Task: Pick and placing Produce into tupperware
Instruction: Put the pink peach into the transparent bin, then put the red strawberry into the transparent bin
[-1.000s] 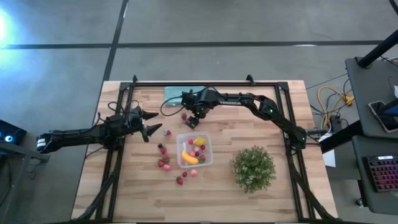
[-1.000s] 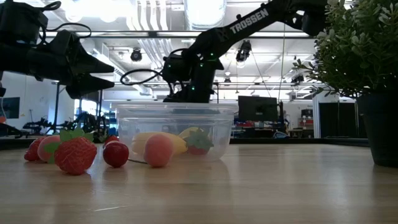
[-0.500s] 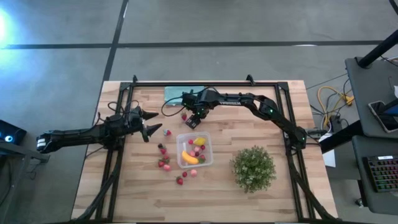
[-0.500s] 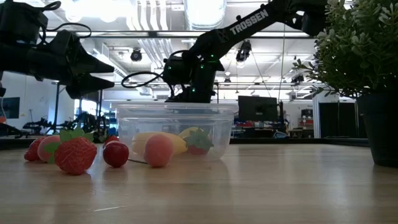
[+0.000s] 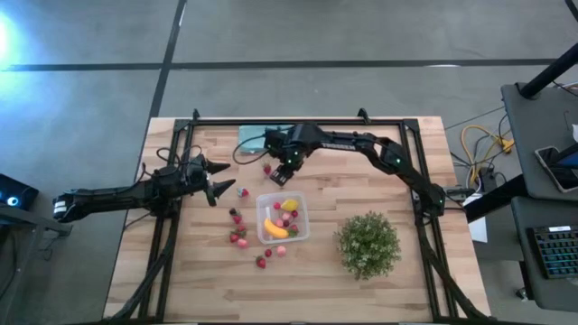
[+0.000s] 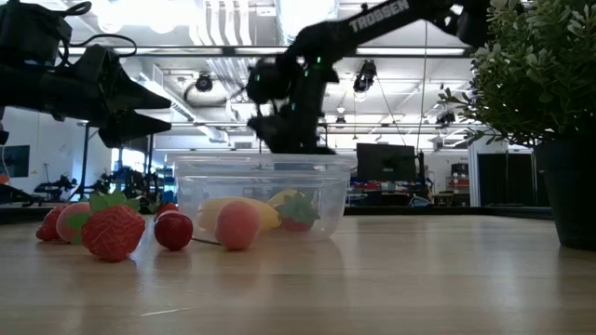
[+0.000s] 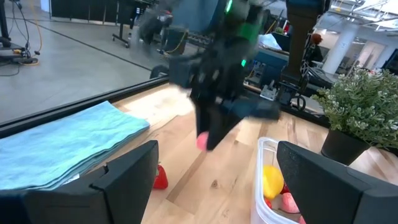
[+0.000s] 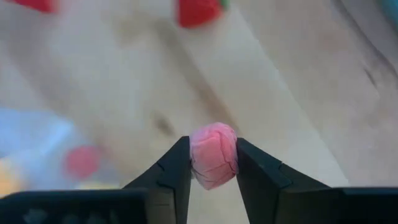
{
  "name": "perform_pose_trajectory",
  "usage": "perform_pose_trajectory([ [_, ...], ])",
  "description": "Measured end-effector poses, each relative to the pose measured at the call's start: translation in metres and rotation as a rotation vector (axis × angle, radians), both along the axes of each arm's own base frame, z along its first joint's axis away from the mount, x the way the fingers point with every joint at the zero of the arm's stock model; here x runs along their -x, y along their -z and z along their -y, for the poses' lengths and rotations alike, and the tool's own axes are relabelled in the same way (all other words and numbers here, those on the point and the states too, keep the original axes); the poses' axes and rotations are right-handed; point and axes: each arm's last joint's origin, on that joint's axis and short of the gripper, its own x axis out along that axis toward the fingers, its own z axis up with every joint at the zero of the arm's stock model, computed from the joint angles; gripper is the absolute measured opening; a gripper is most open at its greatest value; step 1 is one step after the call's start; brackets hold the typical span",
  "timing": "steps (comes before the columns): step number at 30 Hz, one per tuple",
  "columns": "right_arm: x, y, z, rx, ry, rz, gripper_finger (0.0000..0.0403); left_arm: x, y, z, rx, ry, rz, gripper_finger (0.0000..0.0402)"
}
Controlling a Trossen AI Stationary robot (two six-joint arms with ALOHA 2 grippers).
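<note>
My right gripper (image 5: pixel 284 174) hangs above the table just beyond the far side of the tupperware (image 5: pixel 264 202), shut on a small pink fruit (image 8: pixel 213 152). The clear square tupperware (image 6: pixel 265 177) holds a banana (image 5: pixel 275 228), a lemon and some berries. Loose red and pink strawberries (image 5: pixel 237 231) lie on the wood to its left, with one (image 5: pixel 267 169) beside my right gripper and one (image 5: pixel 242 191) near my left gripper (image 5: pixel 217 181). My left gripper stands open and level at the table's left, touching nothing. My right gripper pinches the pink fruit's two opposite sides (image 8: pixel 198 155) between its fingers (image 8: pixel 174 168). The fingers come steeply from above, pointing down. The fruit (image 7: pixel 203 142) sits at the fingers' free ends, lifted clear of the wood.
A bushy green plant (image 5: pixel 368 244) stands in a pot at the near right of the tupperware. A folded teal cloth (image 5: pixel 257 135) lies at the far edge. Black frame rails run along the table's left, right and far sides.
My right gripper has risen a little above the table behind the tupperware and has tipped slightly; it shows blurred in the low view. My left arm has kept still.
</note>
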Motion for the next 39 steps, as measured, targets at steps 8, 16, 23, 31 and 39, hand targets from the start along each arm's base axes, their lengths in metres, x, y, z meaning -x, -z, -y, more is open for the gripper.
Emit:
perform_pose_trajectory([
  [8, -0.003, -0.059, -0.037, -0.165, -0.200, 0.208, 0.0105, 0.000, 0.000, 0.000, 0.000, 0.000, 0.001, 0.0314],
  [16, -0.010, -0.047, -0.081, -0.176, -0.343, 0.179, 0.0137, 0.000, 0.000, 0.000, 0.000, 0.000, 0.000, 0.0314],
  [23, -0.018, -0.040, -0.108, -0.103, -0.418, 0.194, 0.0200, 0.000, 0.000, 0.000, 0.000, 0.000, 0.000, 0.0314],
  [31, -0.023, -0.058, -0.079, 0.074, -0.266, 0.250, 0.0260, 0.000, 0.000, 0.000, 0.000, 0.000, 0.001, 0.0314],
  [39, -0.033, -0.050, -0.009, 0.168, -0.165, 0.410, 0.0259, 0.000, 0.000, 0.000, 0.000, 0.000, 0.000, 0.0314],
])
